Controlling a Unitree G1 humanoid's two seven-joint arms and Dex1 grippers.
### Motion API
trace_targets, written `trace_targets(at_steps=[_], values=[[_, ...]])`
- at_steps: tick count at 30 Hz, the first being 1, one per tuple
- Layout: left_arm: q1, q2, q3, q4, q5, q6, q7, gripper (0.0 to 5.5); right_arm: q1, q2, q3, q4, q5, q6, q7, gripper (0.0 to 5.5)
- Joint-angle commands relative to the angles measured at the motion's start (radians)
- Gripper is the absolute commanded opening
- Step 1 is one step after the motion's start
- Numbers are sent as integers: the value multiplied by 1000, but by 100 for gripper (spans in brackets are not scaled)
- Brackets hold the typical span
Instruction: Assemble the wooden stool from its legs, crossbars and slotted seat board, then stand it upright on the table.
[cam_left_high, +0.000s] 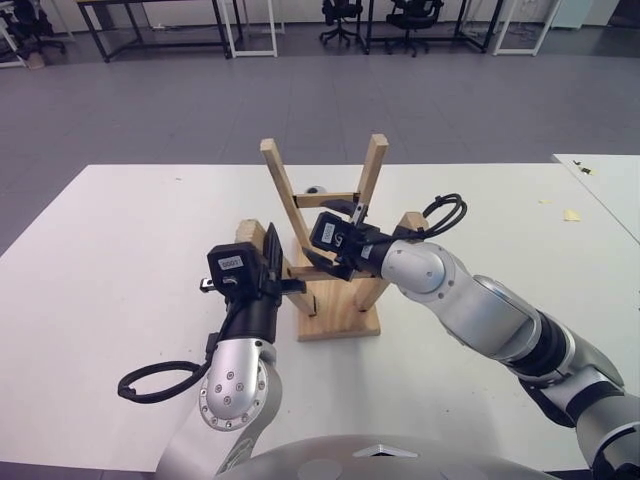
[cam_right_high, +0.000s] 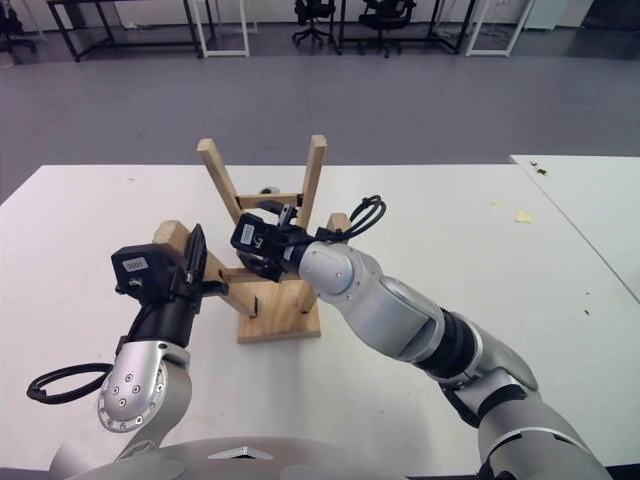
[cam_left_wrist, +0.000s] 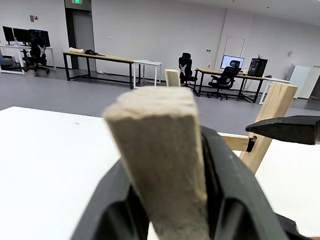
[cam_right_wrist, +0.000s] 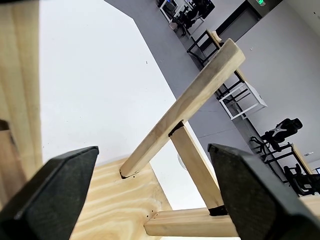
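The wooden stool stands upside down in the middle of the white table, its seat board (cam_left_high: 340, 318) flat on the top and its legs pointing up. The two far legs (cam_left_high: 283, 190) (cam_left_high: 372, 170) lean apart and a crossbar (cam_left_high: 325, 200) joins them. My left gripper (cam_left_high: 262, 262) is shut on the upper end of the near left leg (cam_left_wrist: 160, 150). My right gripper (cam_left_high: 335, 240) hovers open among the legs above the seat board. Its two dark pads (cam_right_wrist: 50, 195) are spread wide with nothing between them. The near right leg is partly hidden behind my right arm.
A second white table (cam_left_high: 600, 180) stands to the right across a gap, and a yellow scrap (cam_left_high: 571, 215) lies on the main table. A small round object (cam_left_high: 316, 189) lies just behind the stool. A black cable loop (cam_left_high: 155, 382) hangs by my left arm.
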Motion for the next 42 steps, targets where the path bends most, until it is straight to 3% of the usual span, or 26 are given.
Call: trace_targets(at_steps=[1,7,10,12,17,21,23,26,29,32,35,37,42], values=[[-41,58,-64,101,69,187,-56,112,77,-22,38,36,1,73,43,408],[-125,44,-99,160,61,295,-89,112,110,11,42,26,-8,78,56,408],[-148,13,-63,154,48,272,-96,112,114,31,26,37,-40,55,45,408],[-181,-30,-8,109,13,188,-125,182,90,39,-5,49,-67,25,42,408],[-182,-85,188,3,-145,90,-278,270,28,47,-124,64,-91,0,53,408],[-379,29,493,-8,-394,-51,-419,345,-45,71,-360,0,-24,45,102,408],[-608,146,667,90,-549,3,-478,389,-106,147,-583,-42,94,100,137,408],[-849,259,763,303,-702,73,-549,389,-266,168,-928,22,287,159,197,408],[-871,273,719,309,-787,133,-550,389,-256,126,-1136,56,450,273,268,408],[-678,267,613,272,-719,127,-547,389,-32,212,-1187,4,534,379,255,408],[-360,253,383,421,-522,-3,-578,389,303,251,-993,31,477,302,213,408],[-282,253,292,538,-424,-95,-613,389,341,265,-926,83,442,266,166,408],[-387,261,348,506,-442,-141,-634,389,219,325,-1035,89,551,255,117,408]])
